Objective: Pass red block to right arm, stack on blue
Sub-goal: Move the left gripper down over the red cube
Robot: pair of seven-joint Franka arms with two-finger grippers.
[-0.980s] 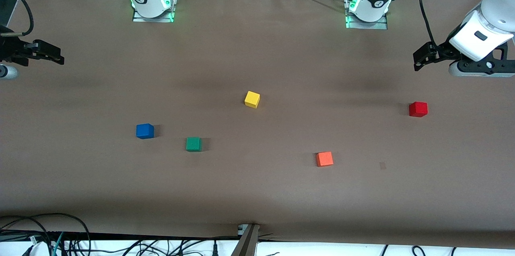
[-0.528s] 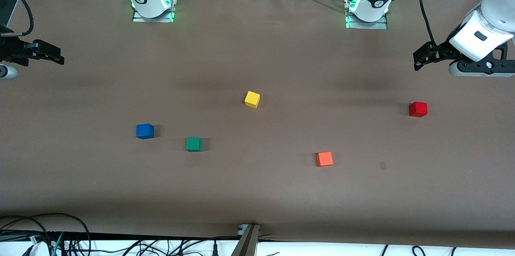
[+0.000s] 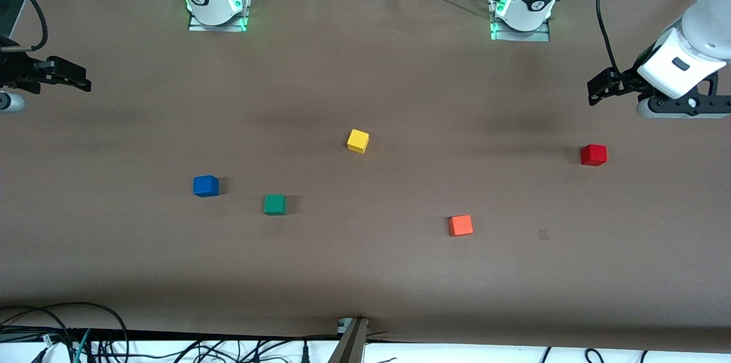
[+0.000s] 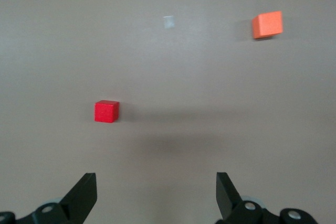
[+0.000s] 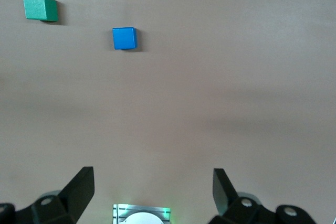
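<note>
The red block (image 3: 594,154) sits on the brown table toward the left arm's end; it also shows in the left wrist view (image 4: 106,111). My left gripper (image 3: 595,93) hangs open and empty over bare table beside the red block, apart from it; its jaws stand wide in the left wrist view (image 4: 155,179). The blue block (image 3: 205,186) sits toward the right arm's end and shows in the right wrist view (image 5: 124,38). My right gripper (image 3: 83,84) waits open and empty over the table's edge at that end (image 5: 152,176).
A green cube (image 3: 274,204) lies beside the blue one, nearer the camera. A yellow cube (image 3: 358,141) lies mid-table. An orange-red cube (image 3: 461,225) lies nearer the camera than the red block. The arm bases (image 3: 217,6) (image 3: 521,12) stand along the top edge.
The left arm's wrist has tilted and shifted slightly, its fingers moving a little toward the red block. The right arm and all the cubes have not moved.
</note>
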